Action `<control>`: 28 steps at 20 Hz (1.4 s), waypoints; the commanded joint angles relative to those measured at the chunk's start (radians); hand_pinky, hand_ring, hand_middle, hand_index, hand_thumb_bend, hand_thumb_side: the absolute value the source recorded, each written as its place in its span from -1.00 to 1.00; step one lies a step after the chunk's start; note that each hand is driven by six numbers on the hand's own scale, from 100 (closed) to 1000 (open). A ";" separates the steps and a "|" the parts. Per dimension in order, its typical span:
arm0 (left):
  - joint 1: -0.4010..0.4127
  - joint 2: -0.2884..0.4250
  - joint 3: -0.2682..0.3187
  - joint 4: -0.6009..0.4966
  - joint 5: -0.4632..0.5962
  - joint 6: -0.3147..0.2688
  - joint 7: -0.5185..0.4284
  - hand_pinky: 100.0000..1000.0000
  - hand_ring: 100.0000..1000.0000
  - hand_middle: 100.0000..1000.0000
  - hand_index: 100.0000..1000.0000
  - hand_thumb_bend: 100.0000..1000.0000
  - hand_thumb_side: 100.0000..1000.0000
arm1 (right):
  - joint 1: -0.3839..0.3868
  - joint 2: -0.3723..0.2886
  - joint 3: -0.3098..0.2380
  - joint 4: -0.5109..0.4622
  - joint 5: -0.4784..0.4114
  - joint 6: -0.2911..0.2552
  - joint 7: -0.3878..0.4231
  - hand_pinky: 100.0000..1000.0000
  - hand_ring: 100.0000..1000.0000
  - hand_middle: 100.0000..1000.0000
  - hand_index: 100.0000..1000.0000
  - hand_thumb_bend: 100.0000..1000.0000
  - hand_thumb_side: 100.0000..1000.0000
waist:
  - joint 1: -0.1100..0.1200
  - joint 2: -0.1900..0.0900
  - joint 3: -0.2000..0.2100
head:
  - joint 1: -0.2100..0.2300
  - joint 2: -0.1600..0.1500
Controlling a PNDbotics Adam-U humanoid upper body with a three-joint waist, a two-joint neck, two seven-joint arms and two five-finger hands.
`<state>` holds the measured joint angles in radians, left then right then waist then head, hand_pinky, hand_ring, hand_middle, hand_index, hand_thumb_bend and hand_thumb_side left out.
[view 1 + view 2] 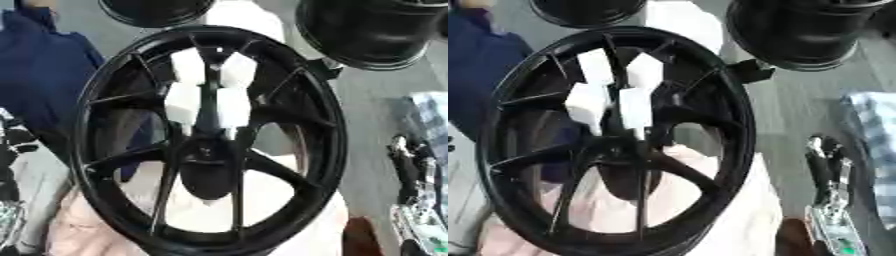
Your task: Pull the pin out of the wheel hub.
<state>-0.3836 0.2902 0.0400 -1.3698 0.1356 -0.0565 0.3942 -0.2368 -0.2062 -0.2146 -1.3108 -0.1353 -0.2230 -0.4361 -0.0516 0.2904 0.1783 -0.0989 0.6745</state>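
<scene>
Up close, black spoked wheel hub point(210, 145), white blocks point(210, 92) among spokes.

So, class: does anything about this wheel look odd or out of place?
Yes: four white blocks cluster around the spokes near the centre of the black wheel, standing out against it. No pin can be made out.

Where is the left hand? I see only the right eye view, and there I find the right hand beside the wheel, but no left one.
Observer: The left eye view shows the left hand at the picture's left edge, outside the rim of the wheel.
Operator: Does it touch the wheel?
Observer: No, in that view a gap shows between the two.
Operator: Is anything below it?
Observer: A greenish part shows near the lower left corner; it may belong to the left arm.
</scene>
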 commanded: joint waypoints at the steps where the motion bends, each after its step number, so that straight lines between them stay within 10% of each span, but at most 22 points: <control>1: -0.012 0.025 0.001 -0.015 0.000 0.001 0.002 -0.02 0.00 -0.23 0.22 -1.00 0.72 | -0.007 -0.017 -0.001 -0.021 -0.005 0.002 0.000 0.37 0.26 0.06 0.31 -0.96 -0.22 | 0.004 -0.013 -0.002 | 0.008 -0.016; 11: -0.078 0.080 -0.013 -0.126 -0.056 -0.003 -0.010 0.01 0.06 -0.10 0.30 -0.87 0.66 | -0.011 -0.014 -0.009 -0.030 -0.002 0.002 -0.006 0.37 0.26 0.06 0.30 -0.96 -0.22 | 0.002 -0.002 -0.008 | -0.004 -0.014; 21: -0.343 0.348 -0.250 -0.403 -0.226 0.118 -0.178 0.12 0.13 -0.02 0.42 -1.00 -0.07 | 0.013 -0.031 -0.013 -0.057 0.020 0.010 -0.011 0.37 0.26 0.06 0.30 -0.96 -0.23 | 0.031 0.012 -0.015 | -0.042 0.001; 28: -0.541 0.546 -0.448 -0.559 -0.289 0.239 -0.300 0.25 0.20 0.15 0.57 -0.82 0.02 | 0.020 -0.038 -0.011 -0.086 0.034 0.017 -0.010 0.37 0.26 0.06 0.30 -0.96 -0.23 | 0.046 0.038 -0.031 | -0.051 -0.029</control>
<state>-0.9038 0.7755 -0.3866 -1.8943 -0.1498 0.1665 0.1163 -0.2112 -0.2176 -0.2216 -1.3692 -0.1095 -0.2081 -0.4466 -0.0077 0.3466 0.1474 -0.1471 0.6621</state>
